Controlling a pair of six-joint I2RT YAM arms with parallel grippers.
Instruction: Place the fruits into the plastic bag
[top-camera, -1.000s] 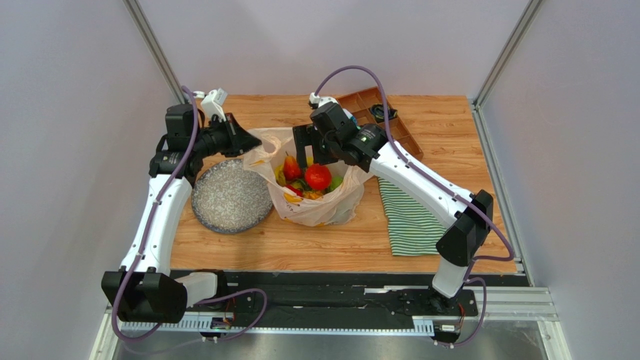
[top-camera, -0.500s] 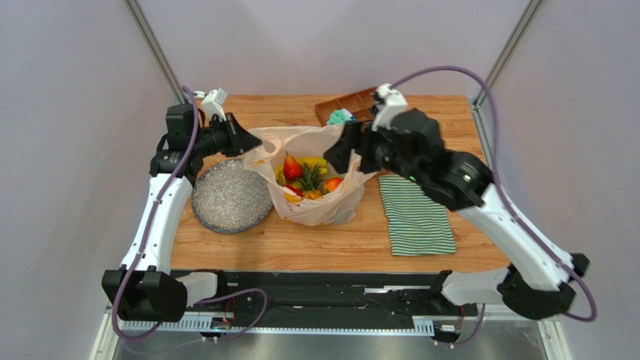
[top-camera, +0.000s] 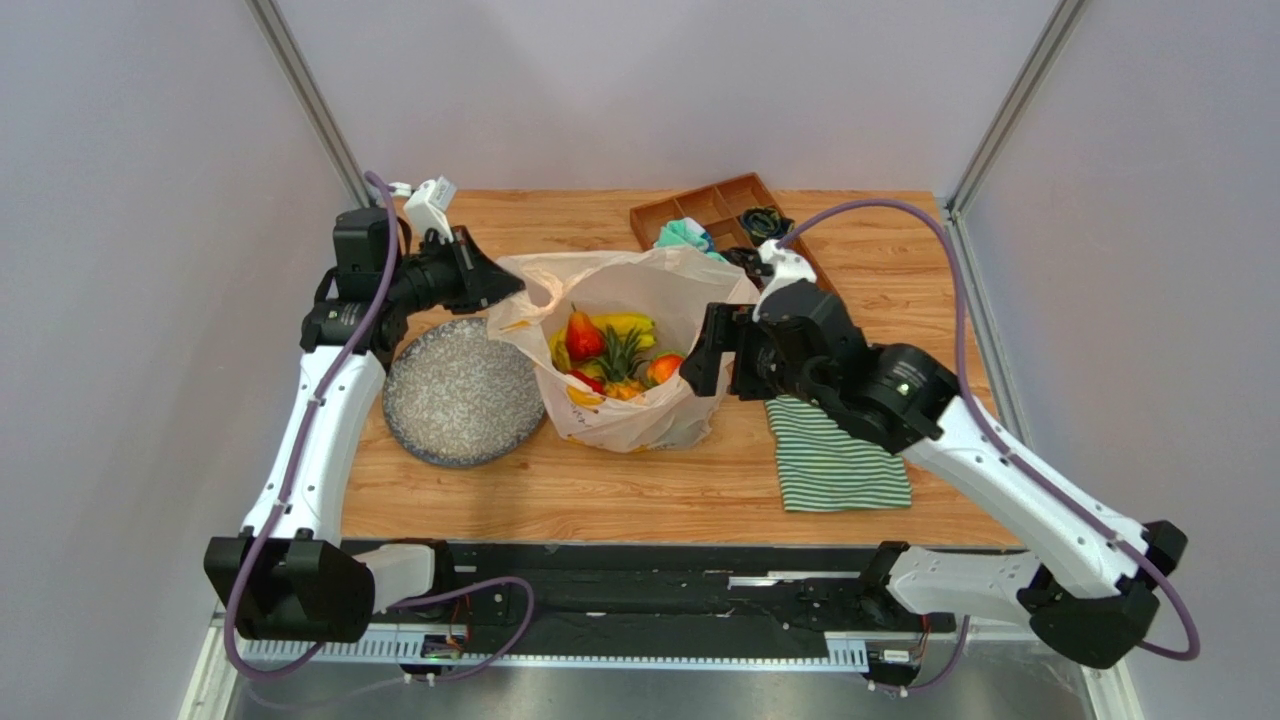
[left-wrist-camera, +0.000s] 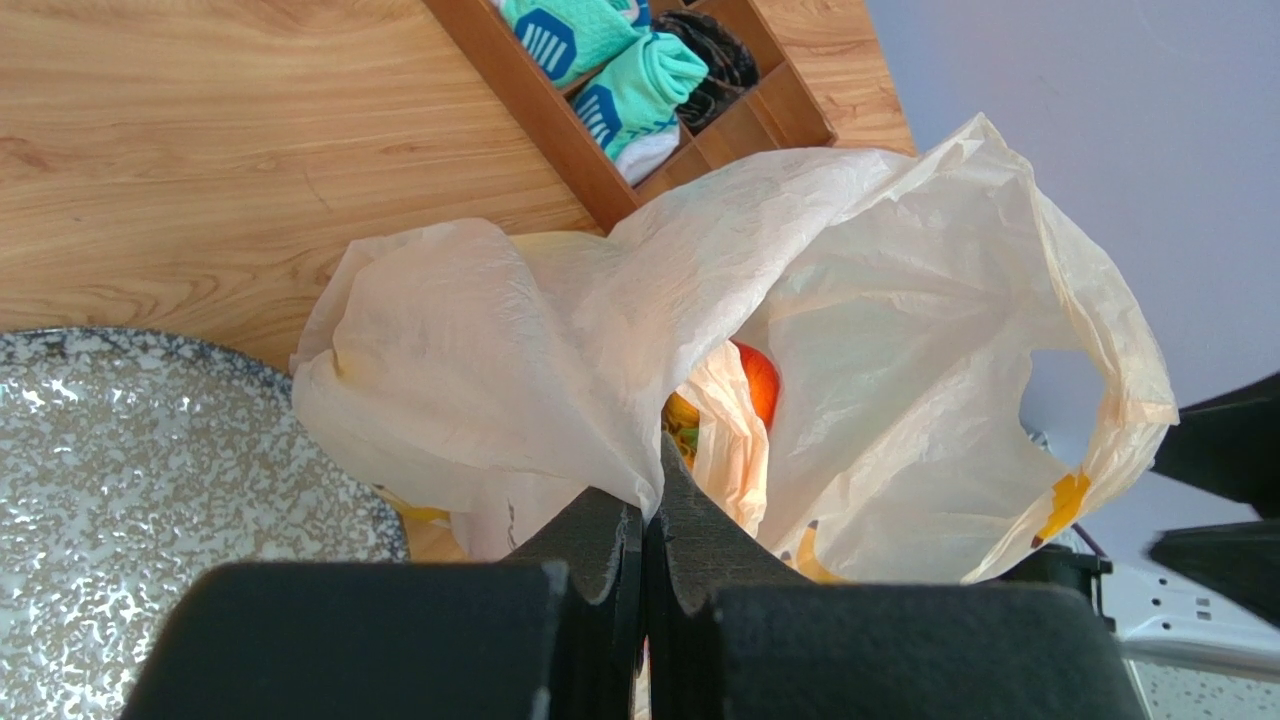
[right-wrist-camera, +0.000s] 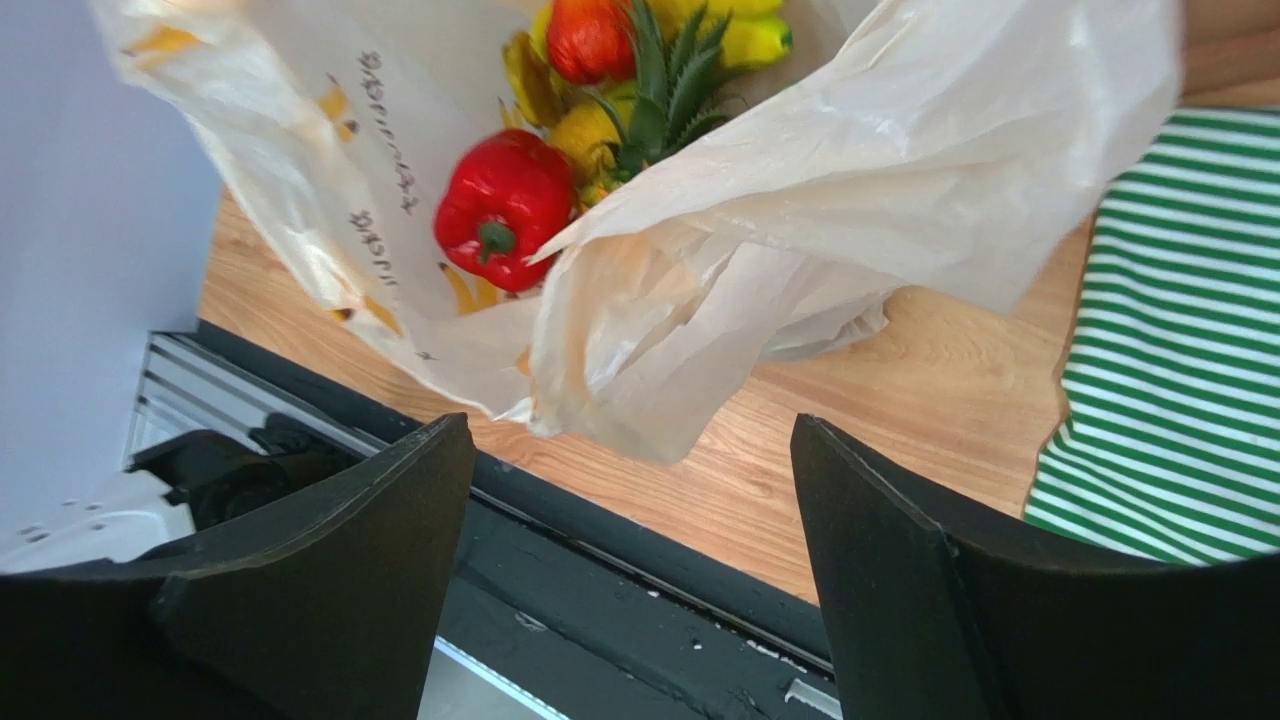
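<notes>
Cream plastic bag (top-camera: 631, 417) stands on the table (top-camera: 902, 270) w/ fruits (top-camera: 609, 357) inside, red, yellow and orange ones showing. At its L rim the left gripper (left-wrist-camera: 646, 503) is clamped on the plastic — right gripper (right-wrist-camera: 628, 435) has fingers wide apart, just beside the bag's R side.
</notes>
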